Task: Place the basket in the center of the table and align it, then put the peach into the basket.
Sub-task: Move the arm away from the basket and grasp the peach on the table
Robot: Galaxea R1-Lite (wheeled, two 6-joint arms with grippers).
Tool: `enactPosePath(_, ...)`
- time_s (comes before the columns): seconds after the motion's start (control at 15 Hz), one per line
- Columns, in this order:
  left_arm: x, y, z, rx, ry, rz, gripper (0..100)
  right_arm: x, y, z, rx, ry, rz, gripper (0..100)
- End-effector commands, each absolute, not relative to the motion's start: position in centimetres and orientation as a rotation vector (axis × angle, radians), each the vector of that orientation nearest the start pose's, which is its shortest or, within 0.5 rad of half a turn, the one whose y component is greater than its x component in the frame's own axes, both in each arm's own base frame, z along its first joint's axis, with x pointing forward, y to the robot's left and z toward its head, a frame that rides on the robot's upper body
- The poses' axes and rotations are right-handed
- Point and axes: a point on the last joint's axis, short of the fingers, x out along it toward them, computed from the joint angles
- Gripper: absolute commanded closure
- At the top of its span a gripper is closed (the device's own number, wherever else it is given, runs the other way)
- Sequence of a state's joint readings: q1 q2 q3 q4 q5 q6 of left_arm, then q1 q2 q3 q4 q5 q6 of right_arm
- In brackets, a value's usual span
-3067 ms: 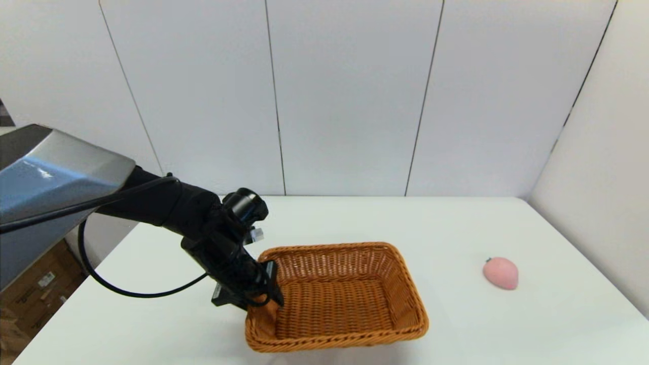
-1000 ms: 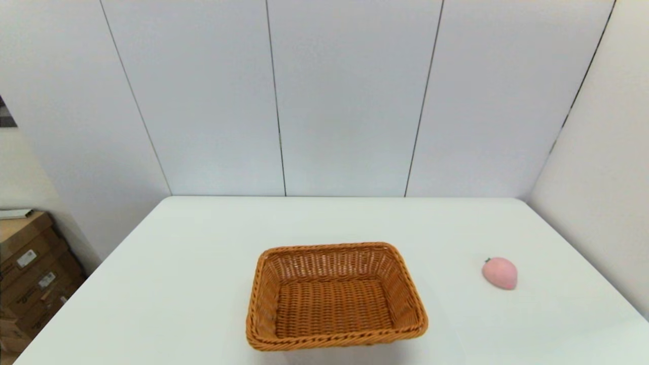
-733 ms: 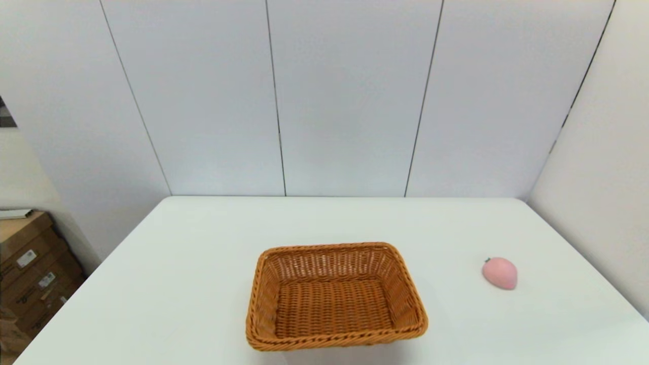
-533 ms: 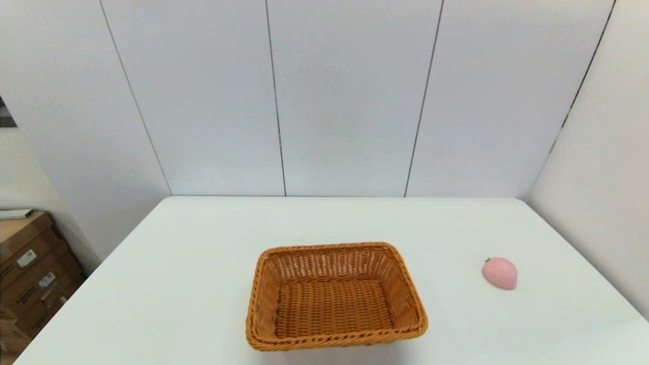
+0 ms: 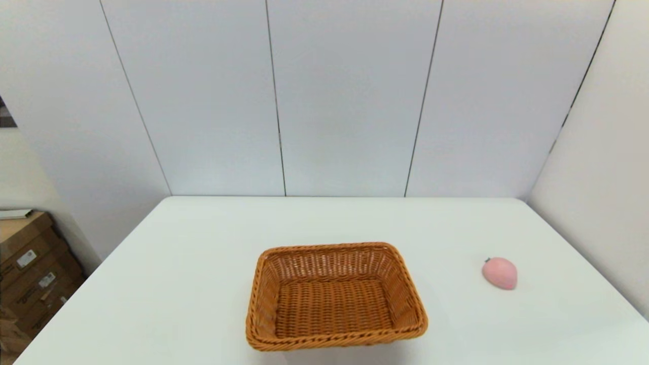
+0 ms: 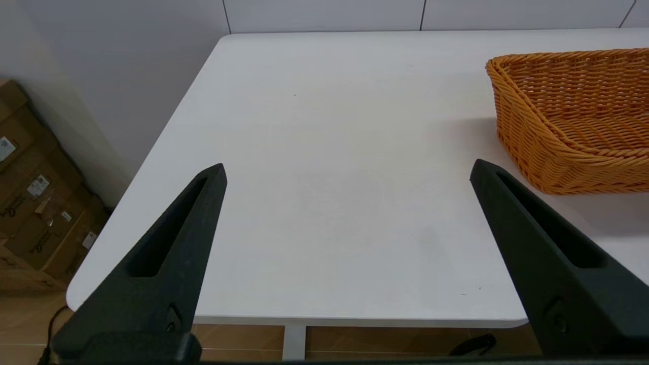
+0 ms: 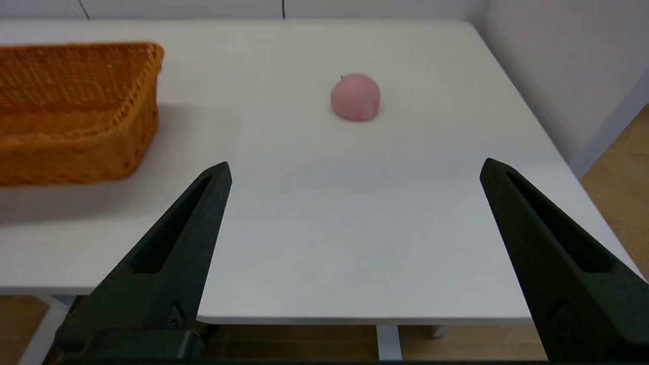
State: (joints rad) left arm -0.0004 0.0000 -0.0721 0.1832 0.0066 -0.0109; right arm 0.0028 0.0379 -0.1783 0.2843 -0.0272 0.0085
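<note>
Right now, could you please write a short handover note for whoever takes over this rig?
Left gripper: open, holding nothing, pulled back near the table's front edge, left of the basket.
Right gripper: open, holding nothing, near the front edge, facing the peach.
The basket sits about mid-table, squared to the edges, with nothing in it.
The peach lies on the table to the basket's right, well apart from it.
Done: basket placing looks finished.
Left: grasp the peach, probably with the right arm, and put it in the basket.
</note>
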Motion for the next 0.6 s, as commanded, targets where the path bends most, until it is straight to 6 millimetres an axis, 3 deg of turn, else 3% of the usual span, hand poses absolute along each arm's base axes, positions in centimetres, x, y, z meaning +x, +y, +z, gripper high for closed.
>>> enactPosePath(0.07,-2.9,0.0,7.6,-0.01,0.11,0.007,0,0.7,-0.1,17.7,0.067,0.305,-0.066,0)
enactPosePath(0.2,-2.9,0.0,7.6,-0.009,0.112,0.007,0,4.4,-0.2,20.7,0.139,0.388,-0.081,0)
enactPosePath(0.33,-3.0,0.0,7.7,-0.007,0.11,0.005,0,8.6,-0.4,21.4,0.142,0.526,-0.113,0)
enactPosePath(0.6,-3.0,0.0,7.7,-0.009,0.11,0.004,0,15.6,-0.7,18.6,0.157,0.77,-0.204,0)
